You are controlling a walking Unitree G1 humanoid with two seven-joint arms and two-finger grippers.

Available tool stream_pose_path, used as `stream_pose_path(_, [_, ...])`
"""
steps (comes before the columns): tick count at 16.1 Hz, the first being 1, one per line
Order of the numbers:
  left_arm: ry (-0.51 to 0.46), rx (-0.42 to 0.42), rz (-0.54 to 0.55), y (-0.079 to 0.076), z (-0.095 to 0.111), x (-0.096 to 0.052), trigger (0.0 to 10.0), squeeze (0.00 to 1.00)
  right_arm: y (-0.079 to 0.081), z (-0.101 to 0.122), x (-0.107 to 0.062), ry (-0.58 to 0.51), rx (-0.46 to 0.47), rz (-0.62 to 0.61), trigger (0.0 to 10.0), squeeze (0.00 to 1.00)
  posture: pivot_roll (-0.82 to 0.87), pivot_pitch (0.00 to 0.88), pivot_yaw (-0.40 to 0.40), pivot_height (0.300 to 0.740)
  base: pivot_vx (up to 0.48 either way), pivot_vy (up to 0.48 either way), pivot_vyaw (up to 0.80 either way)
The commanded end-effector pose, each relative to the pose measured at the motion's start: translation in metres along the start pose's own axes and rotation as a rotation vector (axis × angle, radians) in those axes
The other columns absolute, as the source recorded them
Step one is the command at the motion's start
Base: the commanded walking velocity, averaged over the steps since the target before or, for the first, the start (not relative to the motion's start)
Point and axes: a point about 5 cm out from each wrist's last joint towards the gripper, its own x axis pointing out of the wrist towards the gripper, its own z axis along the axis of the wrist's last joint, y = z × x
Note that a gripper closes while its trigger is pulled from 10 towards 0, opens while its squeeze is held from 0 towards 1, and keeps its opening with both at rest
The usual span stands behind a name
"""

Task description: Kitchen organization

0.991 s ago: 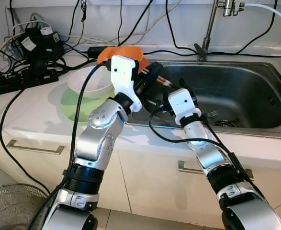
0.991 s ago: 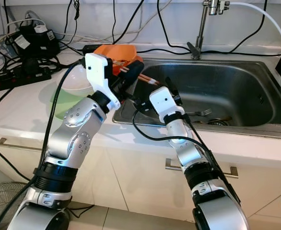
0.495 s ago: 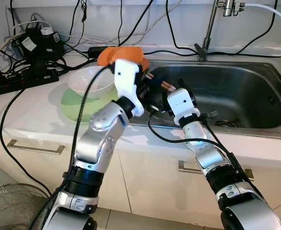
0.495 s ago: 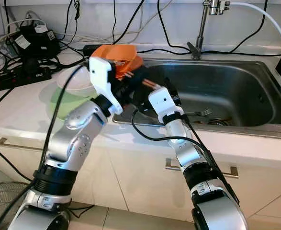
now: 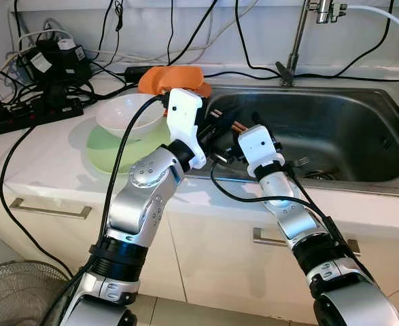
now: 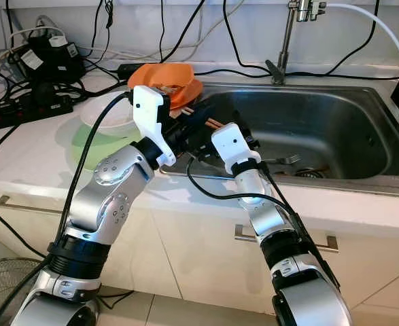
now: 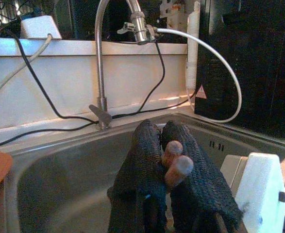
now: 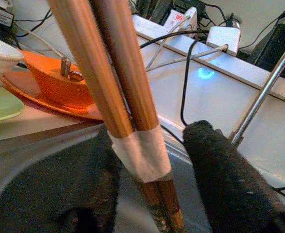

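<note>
At centre frame, over the near left corner of the steel sink [image 5: 362,129], the left gripper [image 7: 167,145] pinches a pair of wooden chopsticks [image 8: 114,87] between its pressed fingertips [image 7: 144,150]. The right gripper [image 5: 234,151] sits just beside it, jaws spread, and the sticks appear to pass between them without being clamped, though the head views blur this. The sticks' long axis slants from lower right toward upper left, pointing back at the orange dish [image 6: 168,73] on the counter [image 5: 43,149]. A white bowl [image 5: 128,114] rests on a green plate [image 5: 104,146] at mid-left; a fork [image 6: 284,160] lies in the basin. The handover likely turns on the right jaws closing across the sticks, which the left arm holds nearer.
</note>
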Motion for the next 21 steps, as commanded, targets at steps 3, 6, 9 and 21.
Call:
stream_pose_path(3, [0.008,0.029,0.008,0.0015,0.0006,-0.0015,10.0,0.0,-0.0015,0.0059,0.0009,-0.032,0.01,-0.011,0.0,0.0,0.07,0.006,0.098,0.74,0.0,0.0,0.0])
stream_pose_path(6, [0.01,0.036,0.016,0.0021,0.0001,-0.0015,10.0,0.0,-0.0009,0.006,0.0009,-0.035,0.013,-0.005,0.0,0.0,0.07,0.005,0.096,0.74,0.0,0.0,0.0])
stream_pose_path(9, [0.007,0.045,0.018,0.0021,0.0001,-0.001,10.0,0.0,-0.0008,0.006,0.0012,-0.035,0.013,-0.004,0.0,0.0,0.07,0.0,0.096,0.74,0.0,0.0,0.0])
stream_pose_path(21, [0.015,0.042,0.069,0.0097,-0.001,-0.0017,10.0,1.0,-0.0024,0.0033,0.0005,-0.019,0.028,-0.016,0.0,0.0,0.08,0.007,0.094,0.74,0.0,0.0,0.0])
